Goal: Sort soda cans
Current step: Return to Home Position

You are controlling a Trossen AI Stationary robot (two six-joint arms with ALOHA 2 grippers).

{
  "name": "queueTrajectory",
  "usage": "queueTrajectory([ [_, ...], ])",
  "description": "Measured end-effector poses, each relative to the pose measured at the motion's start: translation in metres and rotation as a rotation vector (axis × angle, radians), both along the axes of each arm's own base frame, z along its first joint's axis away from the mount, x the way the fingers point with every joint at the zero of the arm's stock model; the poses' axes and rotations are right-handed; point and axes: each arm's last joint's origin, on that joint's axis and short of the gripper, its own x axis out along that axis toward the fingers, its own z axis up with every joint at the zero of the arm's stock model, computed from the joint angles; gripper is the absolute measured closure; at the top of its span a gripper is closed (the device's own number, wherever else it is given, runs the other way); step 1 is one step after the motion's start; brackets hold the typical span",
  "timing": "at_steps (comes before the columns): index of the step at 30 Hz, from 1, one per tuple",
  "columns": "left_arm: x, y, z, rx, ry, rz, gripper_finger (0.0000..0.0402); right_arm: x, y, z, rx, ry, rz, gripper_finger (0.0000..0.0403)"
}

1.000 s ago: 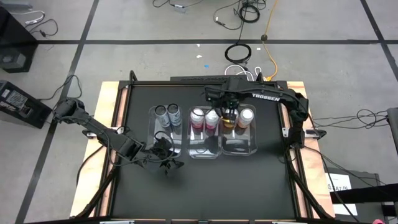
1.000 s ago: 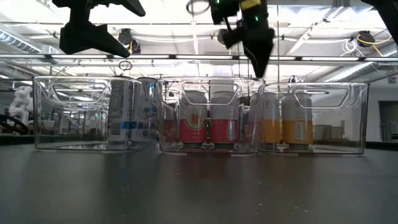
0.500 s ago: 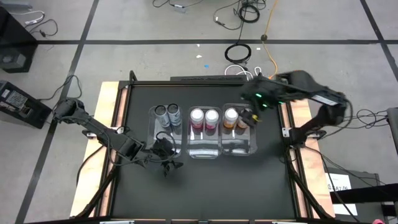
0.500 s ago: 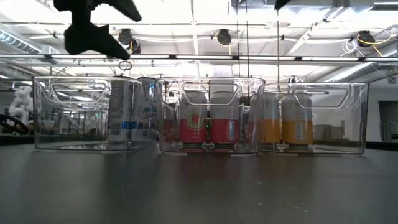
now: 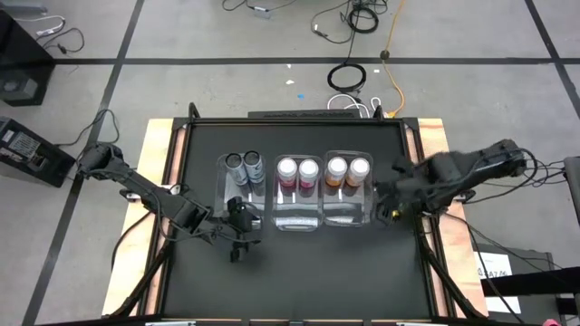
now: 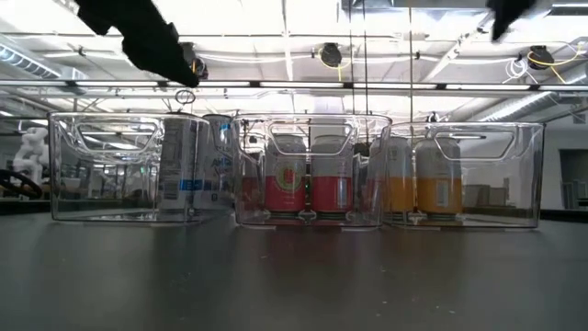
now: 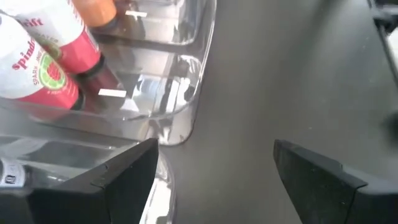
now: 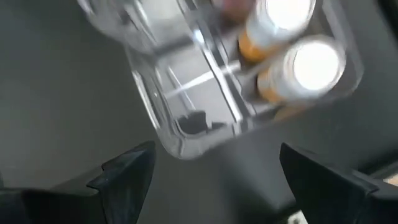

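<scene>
The left claw (image 7: 214, 149) is spread wide and empty over the dark surface (image 5: 299, 272), by the near end of the left clear bin (image 5: 220, 186). The right claw (image 8: 214, 152) also gapes, holding nothing, just off the outer side of the right bin (image 5: 370, 206). Two grey cans (image 5: 235, 163) stand upright in the left bin, two pink cans (image 5: 288, 168) in the middle bin (image 5: 297, 224), and two orange cans (image 5: 359, 167) in the right bin. The pink and orange cans have white tops, the grey ones dark tops. In the left wrist view one pink can's lettering starts "spind".

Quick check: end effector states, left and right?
Left end effector: open, empty, by the front end of the left bin.
Right end effector: open, empty, just right of the right bin.
</scene>
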Motion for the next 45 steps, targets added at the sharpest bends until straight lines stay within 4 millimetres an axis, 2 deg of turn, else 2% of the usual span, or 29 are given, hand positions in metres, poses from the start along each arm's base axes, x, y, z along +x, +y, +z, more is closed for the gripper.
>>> queueTrajectory([
  [3, 0.001, -0.001, 0.001, -0.020, -0.015, 0.010, 0.0074, -0.002, 0.011, -0.033, 0.005, 0.040, -0.013, 0.0067],
  [6, 0.001, -0.001, 0.004, -0.009, -0.033, -0.011, 0.0074, 0.001, 0.026, -0.058, 0.029, -0.026, 0.066, 0.0067],
  [11, -0.010, 0.006, 0.026, 0.028, -0.117, -0.055, 0.0074, -0.004, 0.041, -0.073, -0.013, -0.250, 0.192, 0.0067],
  [15, -0.028, 0.020, 0.052, 0.111, -0.227, -0.096, 0.0074, -0.023, 0.036, -0.087, -0.124, -0.412, 0.184, 0.0067],
  [18, -0.044, 0.036, 0.059, 0.129, -0.281, -0.103, 0.0074, -0.035, 0.029, -0.100, -0.139, -0.542, 0.198, 0.0067],
  [25, -0.069, 0.064, 0.042, 0.018, -0.513, -0.179, 0.0074, -0.049, 0.010, -0.118, -0.130, -0.804, 0.293, 0.0067],
  [30, -0.083, 0.080, 0.020, -0.016, -0.550, -0.124, 0.0074, -0.058, -0.008, -0.133, -0.116, -0.824, 0.243, 0.0067],
  [35, -0.099, 0.089, 0.011, -0.041, -0.623, -0.123, 0.0074, -0.071, -0.021, -0.140, -0.107, -0.894, 0.197, 0.0067],
  [45, -0.134, 0.104, -0.021, -0.035, -0.746, -0.041, 0.0074, -0.091, -0.030, -0.173, -0.046, -1.003, 0.129, 0.0067],
])
